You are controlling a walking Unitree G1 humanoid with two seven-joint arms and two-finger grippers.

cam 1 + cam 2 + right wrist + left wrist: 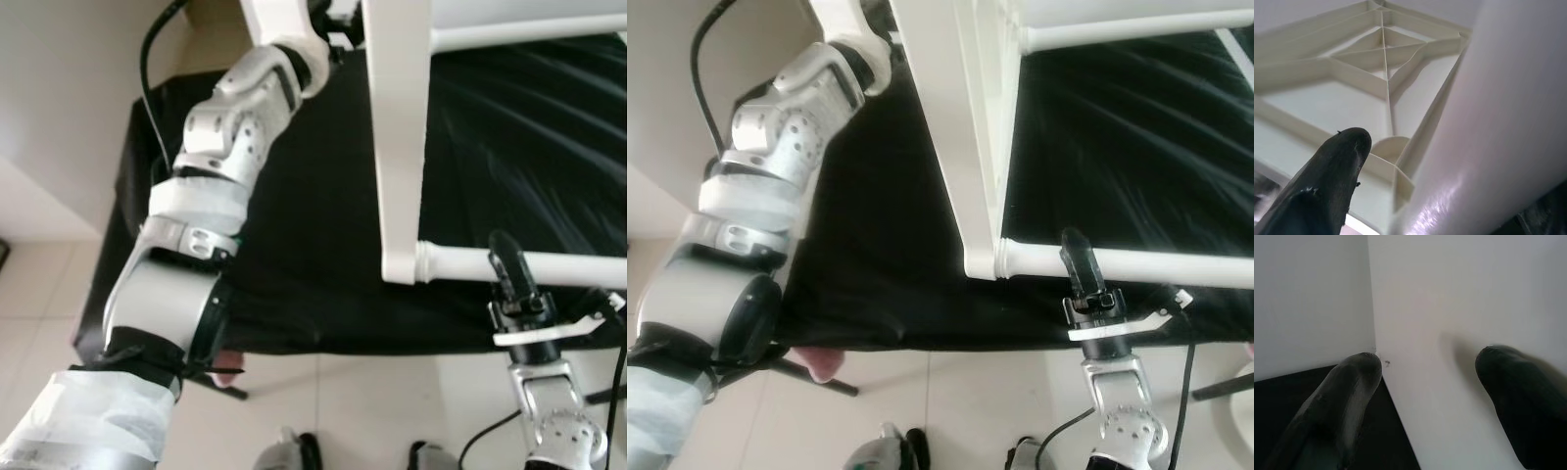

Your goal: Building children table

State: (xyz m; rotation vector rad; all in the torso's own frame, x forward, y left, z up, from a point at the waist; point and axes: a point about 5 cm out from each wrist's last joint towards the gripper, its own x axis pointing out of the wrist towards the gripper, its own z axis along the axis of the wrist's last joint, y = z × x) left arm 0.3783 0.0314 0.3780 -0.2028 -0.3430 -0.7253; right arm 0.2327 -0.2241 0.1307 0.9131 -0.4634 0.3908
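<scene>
A white children's table lies on a black cloth (313, 245). Its wide flat panel (400, 137) runs down to a round white bar (563, 266) near the cloth's front edge. My left arm (225, 147) reaches up to the table's top left part; in the left wrist view my left gripper (1430, 396) is open in front of a white panel, nothing between its fingers (1352, 391). At the lower right, my right gripper (505, 262) closes around the round bar (1508, 122). One finger (1327, 186) shows beside it, with the ribbed underside (1383, 63) beyond.
A second round bar (529, 34) crosses the top right. The cloth-covered surface ends at its front edge (323, 348), with pale floor tiles (39, 284) below and to the left. A dark stand leg (220, 387) angles out underneath. My feet (294, 450) are at the bottom.
</scene>
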